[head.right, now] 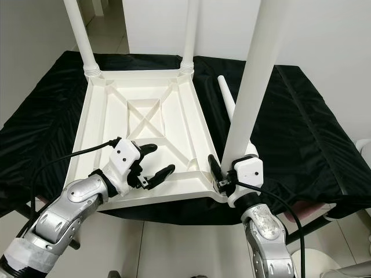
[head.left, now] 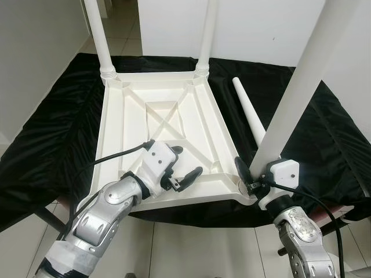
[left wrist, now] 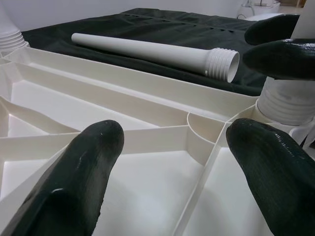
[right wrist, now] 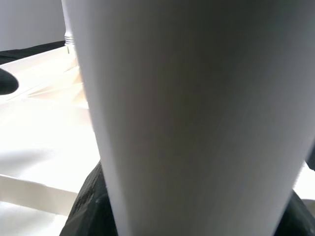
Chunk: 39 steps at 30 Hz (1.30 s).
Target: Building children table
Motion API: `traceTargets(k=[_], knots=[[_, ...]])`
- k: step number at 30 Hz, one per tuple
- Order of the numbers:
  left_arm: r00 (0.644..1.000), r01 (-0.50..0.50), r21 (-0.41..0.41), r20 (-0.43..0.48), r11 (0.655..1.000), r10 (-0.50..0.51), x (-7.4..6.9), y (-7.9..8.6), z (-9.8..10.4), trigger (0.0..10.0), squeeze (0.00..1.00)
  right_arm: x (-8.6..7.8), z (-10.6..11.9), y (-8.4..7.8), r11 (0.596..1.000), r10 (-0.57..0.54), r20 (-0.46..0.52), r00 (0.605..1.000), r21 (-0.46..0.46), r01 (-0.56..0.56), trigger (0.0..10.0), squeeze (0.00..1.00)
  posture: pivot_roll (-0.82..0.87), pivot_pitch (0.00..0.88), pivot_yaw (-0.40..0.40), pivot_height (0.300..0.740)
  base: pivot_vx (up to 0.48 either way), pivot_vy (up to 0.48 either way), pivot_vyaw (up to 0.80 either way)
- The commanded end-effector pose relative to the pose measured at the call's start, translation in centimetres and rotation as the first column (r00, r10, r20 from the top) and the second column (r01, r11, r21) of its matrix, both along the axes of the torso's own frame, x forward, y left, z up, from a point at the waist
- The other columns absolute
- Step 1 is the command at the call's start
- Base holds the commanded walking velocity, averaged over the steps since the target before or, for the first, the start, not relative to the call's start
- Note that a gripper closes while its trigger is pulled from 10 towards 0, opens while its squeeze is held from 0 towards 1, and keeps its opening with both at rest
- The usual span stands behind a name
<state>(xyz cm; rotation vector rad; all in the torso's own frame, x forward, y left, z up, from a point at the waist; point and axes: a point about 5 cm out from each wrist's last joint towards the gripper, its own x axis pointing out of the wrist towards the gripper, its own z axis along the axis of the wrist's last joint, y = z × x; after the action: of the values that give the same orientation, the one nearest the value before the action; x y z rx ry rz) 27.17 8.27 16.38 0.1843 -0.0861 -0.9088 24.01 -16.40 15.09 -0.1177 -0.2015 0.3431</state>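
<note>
A white plastic tabletop (head.left: 156, 110) lies upside down on a black-draped surface. Two white legs stand in its far corners, one on the left (head.left: 98, 35) and one on the right (head.left: 207, 35). A third leg (head.left: 301, 75) stands tilted in the near right corner socket, with my right gripper (head.left: 255, 174) shut around its base; this leg (right wrist: 187, 108) looms close in the right wrist view. My left gripper (head.left: 188, 160) hovers open over the near ribs of the underside, holding nothing. A loose fourth leg (left wrist: 152, 51) lies on the cloth to the right of the tabletop.
The black cloth (head.left: 58, 116) drapes over the front edge just below my arms. Tiled floor (head.left: 23, 243) shows at the near left, and white walls (head.left: 35, 52) close in at the left and back. Bare cloth stretches to the right of the loose leg.
</note>
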Motion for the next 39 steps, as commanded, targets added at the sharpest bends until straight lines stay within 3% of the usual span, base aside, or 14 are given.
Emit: traceTargets(k=[1, 5, 20, 27, 31, 39], knots=[[0.988, 0.151, 0.026, -0.011, 0.988, -0.151, -0.7, -0.7, 0.2, 10.0, 0.0, -0.3, -1.2, 0.8, 0.998, 0.066, -0.069, 0.995, 0.004, -0.066, 10.0, 0.0, 0.0, 0.078, 0.013, 0.74, 0.0, 0.0, 0.0], [0.989, 0.151, 0.025, -0.009, 0.988, -0.151, -0.6, -0.7, 0.3, 10.0, 0.0, 0.0, -1.6, 0.9, 0.998, 0.07, -0.078, 0.995, 0.009, -0.069, 10.0, 0.0, 0.0, 0.078, 0.015, 0.74, 0.0, 0.0, 0.0], [0.99, 0.14, 0.019, 0.003, 0.99, -0.14, -0.6, -0.6, 0.8, 10.0, 0.0, 1.5, -2.5, 0.4, 0.985, 0.051, -0.133, 0.99, 0.168, -0.028, 10.0, 0.0, 0.01, 0.078, 0.008, 0.74, 0.0, 0.0, 0.0], [0.991, 0.135, 0.016, 0.005, 0.991, -0.135, -0.6, -0.6, 0.8, 10.0, 0.0, 2.0, -2.7, 0.3, 0.984, 0.01, -0.165, 0.986, 0.179, 0.021, 10.0, 0.0, 0.01, 0.078, 0.004, 0.74, 0.0, 0.0, 0.0], [0.991, 0.132, 0.014, 0.004, 0.991, -0.132, -0.6, -0.7, 0.9, 10.0, 0.0, 2.4, -3.2, 0.1, 0.989, -0.051, -0.206, 0.977, 0.128, 0.079, 10.0, 0.0, 0.01, 0.08, 0.002, 0.74, 0.0, 0.0, 0.0], [0.991, 0.132, 0.01, 0.002, 0.991, -0.132, -0.7, -0.8, 0.9, 10.0, 0.0, 3.6, -2.9, 0.1, 0.981, -0.128, -0.196, 0.972, 0.119, 0.154, 10.0, 0.0, 0.01, 0.083, 0.001, 0.74, 0.0, 0.0, 0.0]])
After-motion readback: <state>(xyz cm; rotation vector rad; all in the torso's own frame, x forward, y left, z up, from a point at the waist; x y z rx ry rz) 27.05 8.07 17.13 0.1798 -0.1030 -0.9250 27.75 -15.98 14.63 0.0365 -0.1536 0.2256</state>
